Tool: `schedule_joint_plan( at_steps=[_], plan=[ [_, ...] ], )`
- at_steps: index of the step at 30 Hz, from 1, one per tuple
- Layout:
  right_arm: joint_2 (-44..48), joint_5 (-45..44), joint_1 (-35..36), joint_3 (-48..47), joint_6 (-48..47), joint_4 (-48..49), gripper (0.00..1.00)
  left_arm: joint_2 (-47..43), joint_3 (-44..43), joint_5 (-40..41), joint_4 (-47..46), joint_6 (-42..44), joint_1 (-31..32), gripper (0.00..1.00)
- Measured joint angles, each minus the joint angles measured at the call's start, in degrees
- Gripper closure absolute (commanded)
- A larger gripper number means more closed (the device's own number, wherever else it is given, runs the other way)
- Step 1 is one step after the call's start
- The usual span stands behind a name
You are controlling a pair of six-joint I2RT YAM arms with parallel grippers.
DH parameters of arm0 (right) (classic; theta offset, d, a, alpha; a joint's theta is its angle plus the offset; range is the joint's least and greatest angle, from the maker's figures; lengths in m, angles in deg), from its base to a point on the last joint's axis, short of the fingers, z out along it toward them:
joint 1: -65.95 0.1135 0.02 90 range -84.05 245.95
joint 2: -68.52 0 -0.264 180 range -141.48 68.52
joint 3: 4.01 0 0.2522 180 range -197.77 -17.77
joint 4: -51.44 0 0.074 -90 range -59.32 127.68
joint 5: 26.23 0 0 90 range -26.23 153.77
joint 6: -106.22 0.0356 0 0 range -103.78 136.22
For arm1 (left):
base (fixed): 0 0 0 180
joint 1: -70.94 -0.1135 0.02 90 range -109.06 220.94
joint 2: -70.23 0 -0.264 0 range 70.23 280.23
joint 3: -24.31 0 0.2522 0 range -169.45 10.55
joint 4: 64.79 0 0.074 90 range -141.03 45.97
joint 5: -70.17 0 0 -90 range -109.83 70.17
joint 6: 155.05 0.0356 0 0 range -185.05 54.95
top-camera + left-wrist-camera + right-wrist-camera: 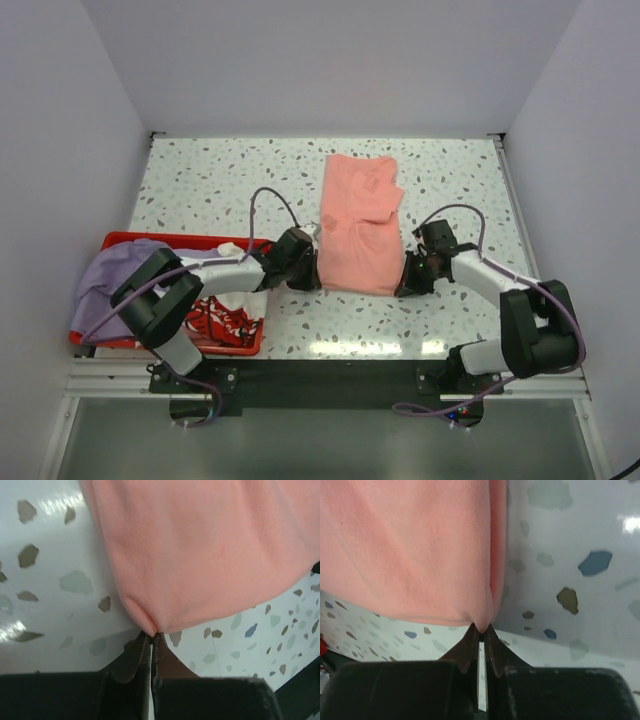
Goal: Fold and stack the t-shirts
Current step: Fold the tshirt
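**Both tools pinch the near corners of the pink tee**

At the far left of the overhead view we see a red plastic crate (pixel 130 240) standing on the white speckled surface (pixel 220 180), close to its near left edge. A lavender-purple cloth t-shirt (pixel 105 285) is draped over the crate's left side and spills past its rim. A white cloth t-shirt with red print (pixel 228 318) lies in the crate's right part, and the left arm crosses above it.

Moving right, the left tool (pixel 308 275) sits low at the near left corner of the salmon-pink cloth t-shirt (pixel 360 225). In its wrist view we find the fingers drawn together, with the tip of that corner clamped between them.

The salmon-pink cloth t-shirt lies in the middle of the surface, well apart from the crate. It is folded into a narrow upright strip that runs away from the arms, with uneven layers overlapping on its far half.

At the near right corner, the right tool (pixel 410 278) is likewise closed, and its wrist view shows the pink corner pinched between its fingertips. The shirt's near edge spans between the two tools.
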Motion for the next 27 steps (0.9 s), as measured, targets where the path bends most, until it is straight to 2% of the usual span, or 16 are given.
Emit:
schedule_joint_plan(
  at_steps=[6, 10, 18, 27],
  plan=[
    [10.6, 1.8, 0.1, 4.3, -0.6, -8.3, 1.0, -6.6, 4.5, 2.3, 4.2, -3.2, 5.5, 1.0],
    [18.5, 4.4, 0.8, 4.0, -0.7, -15.2, 1.0, -13.2, 5.6, 4.7, 10.2, -6.2, 10.2, 1.0],
    [29.4, 6.9, 1.0, -5.9, -2.9, -33.4, 1.0, -26.9, 4.9, 7.3, 19.5, -11.8, 15.5, 1.0],
    [30.6, 11.0, 1.1, -15.6, -7.3, -46.7, 1.0, -34.7, -2.9, 9.1, 28.4, -12.4, 16.3, 1.0]
  ],
)
